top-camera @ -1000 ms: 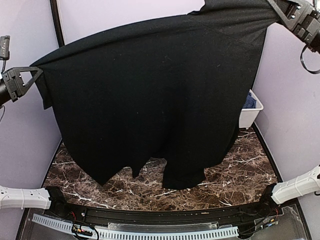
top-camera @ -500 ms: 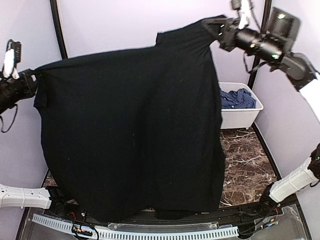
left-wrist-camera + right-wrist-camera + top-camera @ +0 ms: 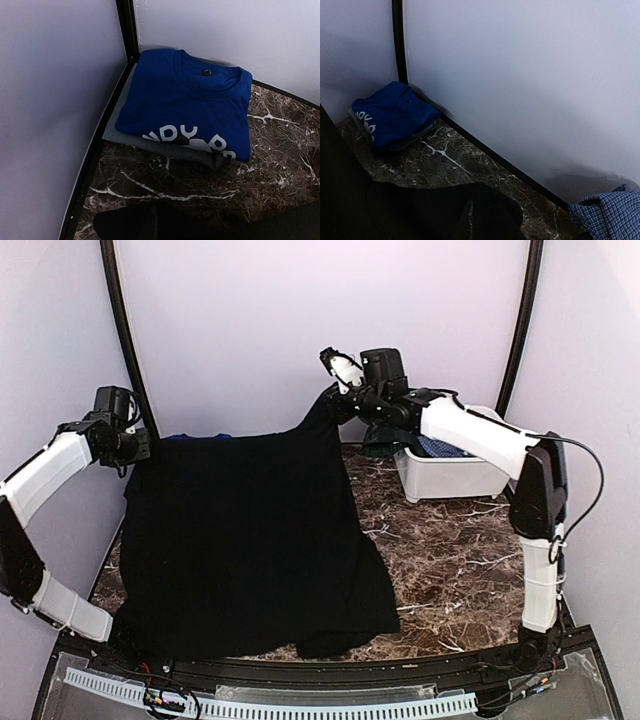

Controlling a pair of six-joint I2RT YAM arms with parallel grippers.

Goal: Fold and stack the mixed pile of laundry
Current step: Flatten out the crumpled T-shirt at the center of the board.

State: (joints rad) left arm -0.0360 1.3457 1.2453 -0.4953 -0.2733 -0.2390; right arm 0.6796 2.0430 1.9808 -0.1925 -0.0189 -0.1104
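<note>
Black garment (image 3: 250, 540) drapes onto the counter (image 3: 460, 560), unfolded, left claw (image 3: 135, 450) and right claw (image 3: 332, 400) each clamped on a top corner; royal-blue tee (image 3: 195, 107) lies folded, checked shirt (image 3: 615, 215) awaits.

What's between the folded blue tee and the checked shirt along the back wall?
Bare marble tabletop, seen in the right wrist view; the black garment lies just nearer.

garment (image 3: 250, 540) left, bin (image 3: 452, 480) right — shirt (image 3: 440, 447) inside

White arm links (image 3: 470, 430), black joints (image 3: 540, 485), black cable (image 3: 600, 480)
</note>
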